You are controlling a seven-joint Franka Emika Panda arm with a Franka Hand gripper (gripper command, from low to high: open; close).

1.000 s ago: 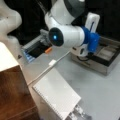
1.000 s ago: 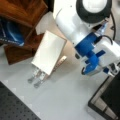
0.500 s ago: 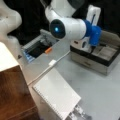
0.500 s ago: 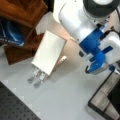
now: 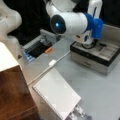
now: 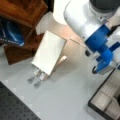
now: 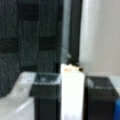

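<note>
A pale grey desk [image 5: 100,90] fills both front views under even light. Behind it hangs a dark backdrop [image 5: 30,10]. A brown wooden cabinet [image 5: 13,95] stands at a front view's left bottom; a black perforated board [image 6: 15,107] lies at a front view's bottom left corner.

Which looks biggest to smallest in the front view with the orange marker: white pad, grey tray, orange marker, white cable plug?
1. white pad, though it lies nearest the camera, which inflates it.
2. grey tray, partly hidden by the arm, so its rank against the pad is unsure.
3. orange marker and white cable plug look about alike; no ranking.
</note>
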